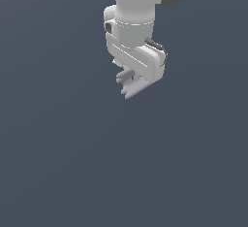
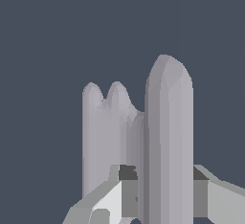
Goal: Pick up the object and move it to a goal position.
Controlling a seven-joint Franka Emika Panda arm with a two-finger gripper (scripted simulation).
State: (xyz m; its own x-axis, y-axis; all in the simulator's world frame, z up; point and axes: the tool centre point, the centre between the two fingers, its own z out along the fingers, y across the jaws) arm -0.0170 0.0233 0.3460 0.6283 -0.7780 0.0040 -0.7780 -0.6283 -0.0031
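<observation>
The object [image 1: 130, 89] is a small pale lavender-grey block with notched sides. It sticks out below my white gripper [image 1: 128, 81] in the upper middle of the exterior view, well above the dark floor. In the wrist view the object [image 2: 167, 122] fills the space between my fingers [image 2: 103, 204], showing a tall rounded lobe and a lower notched part. My gripper [image 2: 153, 189] is shut on it. The fingertips themselves show on either side of the block.
A plain dark blue-grey floor [image 1: 72, 172] fills both views. No other object, container or marker shows.
</observation>
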